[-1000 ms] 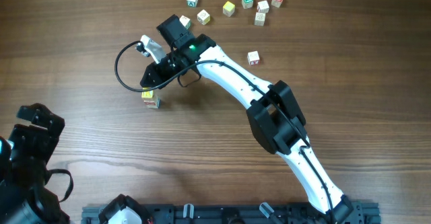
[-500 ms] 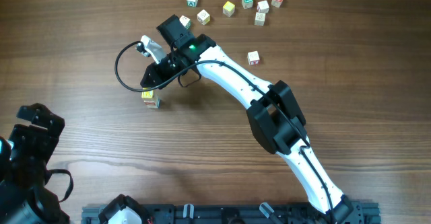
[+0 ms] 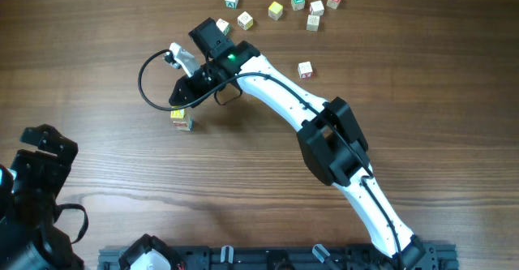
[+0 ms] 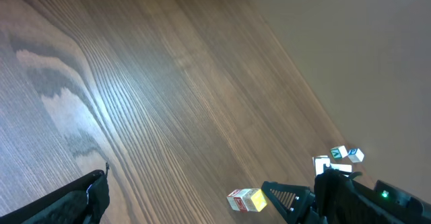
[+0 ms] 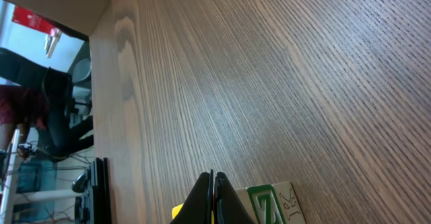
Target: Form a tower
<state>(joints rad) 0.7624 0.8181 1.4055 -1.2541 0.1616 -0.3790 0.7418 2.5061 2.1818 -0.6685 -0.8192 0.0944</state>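
Currently my right claw (image 5: 214, 189) is pinched shut just beside the tower (image 3: 182, 120) (yellow cube (image 4: 256, 199) on top). My left claw (image 3: 49, 144) gapes wide, well apart.

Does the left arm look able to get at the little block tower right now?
Probably not cleanly. Nothing lies on the table between the left arm and the tower, but the right tool, shut, sits right at the tower's top, crowding it.
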